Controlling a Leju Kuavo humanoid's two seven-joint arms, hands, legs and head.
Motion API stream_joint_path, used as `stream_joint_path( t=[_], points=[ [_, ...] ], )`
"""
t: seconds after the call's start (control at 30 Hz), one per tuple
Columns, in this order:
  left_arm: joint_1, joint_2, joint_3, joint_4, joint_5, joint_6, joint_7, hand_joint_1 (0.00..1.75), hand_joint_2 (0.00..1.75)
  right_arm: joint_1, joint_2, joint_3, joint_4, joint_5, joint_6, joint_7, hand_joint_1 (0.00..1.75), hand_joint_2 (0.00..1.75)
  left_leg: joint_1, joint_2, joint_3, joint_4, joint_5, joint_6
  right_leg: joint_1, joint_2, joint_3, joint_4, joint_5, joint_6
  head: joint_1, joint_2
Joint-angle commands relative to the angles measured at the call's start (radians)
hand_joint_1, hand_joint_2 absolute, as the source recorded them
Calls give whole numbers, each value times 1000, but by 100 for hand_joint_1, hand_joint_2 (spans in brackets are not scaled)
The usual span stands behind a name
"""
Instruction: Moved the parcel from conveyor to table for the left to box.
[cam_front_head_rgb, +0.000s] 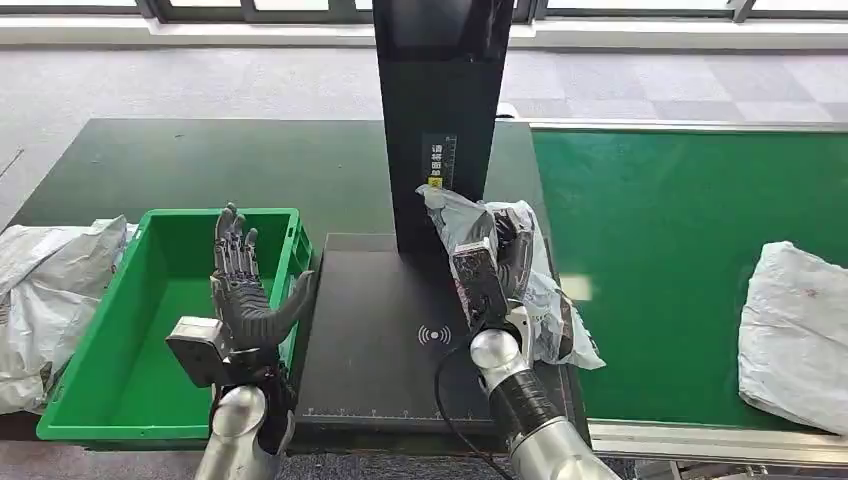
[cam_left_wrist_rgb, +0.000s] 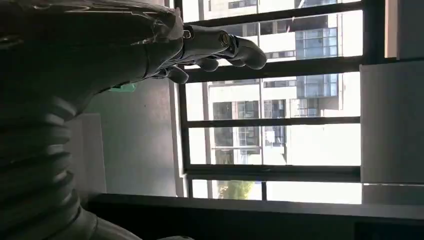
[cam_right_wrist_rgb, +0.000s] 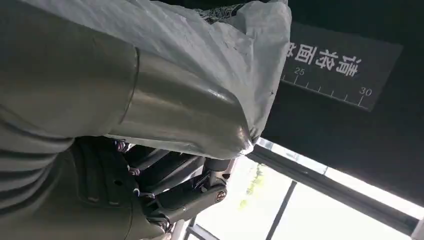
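Parcel (cam_front_head_rgb: 505, 275): crumpled grey-white plastic mailer bag, soft and wrinkled, gripped in right hand (cam_front_head_rgb: 492, 268) above right edge of black scanner plate (cam_front_head_rgb: 380, 340), just in front of black upright column (cam_front_head_rgb: 440, 120). Long axis roughly along arm line, running from upper tip near column's printed ruler strip (cam_front_head_rgb: 438, 165) down and rightward to loose lower end hanging over worktop (cam_front_head_rgb: 200, 165) edge beside conveyor. In right wrist view, film of parcel (cam_right_wrist_rgb: 220, 55) draped over thick grey thumb, dark fingers (cam_right_wrist_rgb: 175, 192) curled beneath it.

Left hand (cam_front_head_rgb: 243, 290): raised upright over green crate (cam_front_head_rgb: 130, 390), fingers (cam_front_head_rgb: 233, 245) spread and extended, thumb apart, nothing held. In left wrist view, fingers (cam_left_wrist_rgb: 225, 47) slightly bent against window background.

Green crate: rigid moulded plastic, rectangular, ribbed rim, standing on dark worktop left of scanner plate.

Second parcel (cam_front_head_rgb: 795, 335): flat, creased white bag lying on green conveyor belt (cam_front_head_rgb: 660, 240), well apart from right hand.

Further crumpled bags (cam_front_head_rgb: 45, 300): pale plastic, piled left of crate.
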Motion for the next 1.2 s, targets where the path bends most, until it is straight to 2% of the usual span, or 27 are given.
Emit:
stream_joint_path(
  t=[0.03,0.6,0.63,1.2],
  points=[
    [-52,-31,1,51,5,8,3,0,175,-46,9,31,40,-4,2,0,175,175,1,0,0,0,0,-1,1,-1,0,0,0,0,0,0],
    [-52,-31,1,51,5,8,3,0,175,-46,9,31,40,-4,2,0,175,175,1,-1,0,0,0,-1,1,-1,0,0,0,0,0,0],
    [-60,-26,-14,70,0,3,3,0,175,26,-6,83,-150,-62,51,0,0,175,1,0,1,0,0,-1,1,-1,1,0,0,0,0,0],
    [-75,-27,-28,88,4,8,3,0,175,47,-13,98,-167,-67,33,0,0,175,1,-2,0,0,0,-1,1,-3,1,-1,0,0,0,0]
  ],
)
